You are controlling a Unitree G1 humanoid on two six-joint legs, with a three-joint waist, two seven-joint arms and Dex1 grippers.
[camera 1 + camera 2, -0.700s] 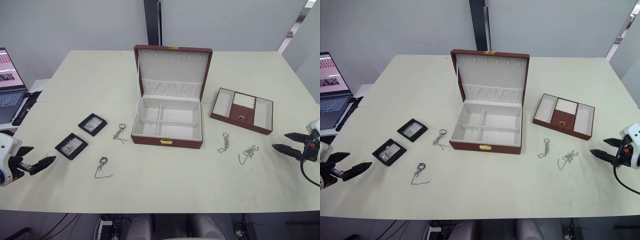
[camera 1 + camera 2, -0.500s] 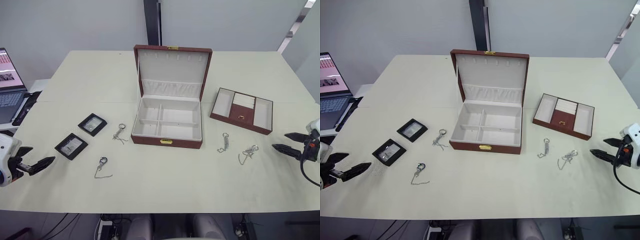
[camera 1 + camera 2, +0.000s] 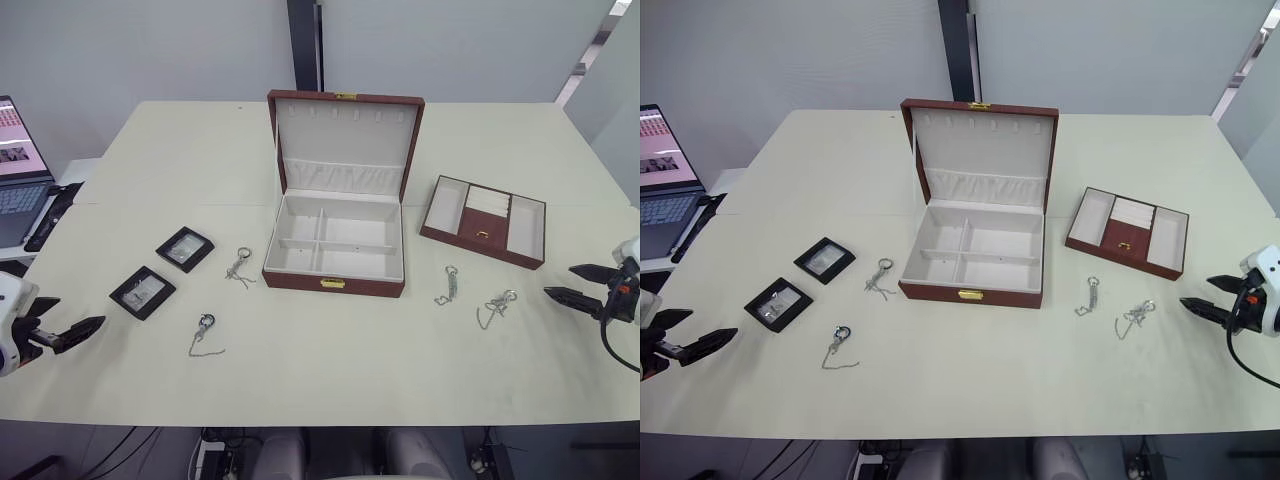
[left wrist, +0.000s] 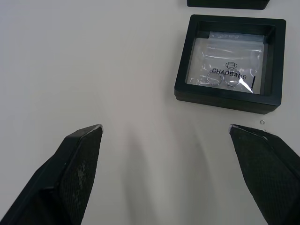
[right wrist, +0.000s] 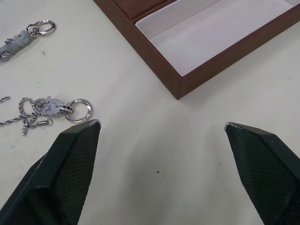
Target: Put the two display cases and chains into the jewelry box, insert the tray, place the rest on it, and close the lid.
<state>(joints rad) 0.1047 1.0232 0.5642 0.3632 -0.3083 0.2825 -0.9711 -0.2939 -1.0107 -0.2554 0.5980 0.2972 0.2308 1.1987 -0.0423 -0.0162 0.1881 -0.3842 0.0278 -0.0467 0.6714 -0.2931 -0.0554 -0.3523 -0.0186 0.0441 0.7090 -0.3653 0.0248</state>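
Jewelry box (image 3: 334, 250) stands mid-counter (image 3: 330, 380), lid (image 3: 345, 140) raised. Cases (image 3: 143, 292) and two chains (image 3: 205, 333) lie left; tray (image 3: 484, 221) right. Left gripper (image 3: 65, 325) and right gripper (image 3: 575, 283) spread wide, empty.

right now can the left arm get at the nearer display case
Probably yes. The left gripper has its jaws wide open and points at the nearer display case, which lies flat on bare table just ahead with nothing between them.
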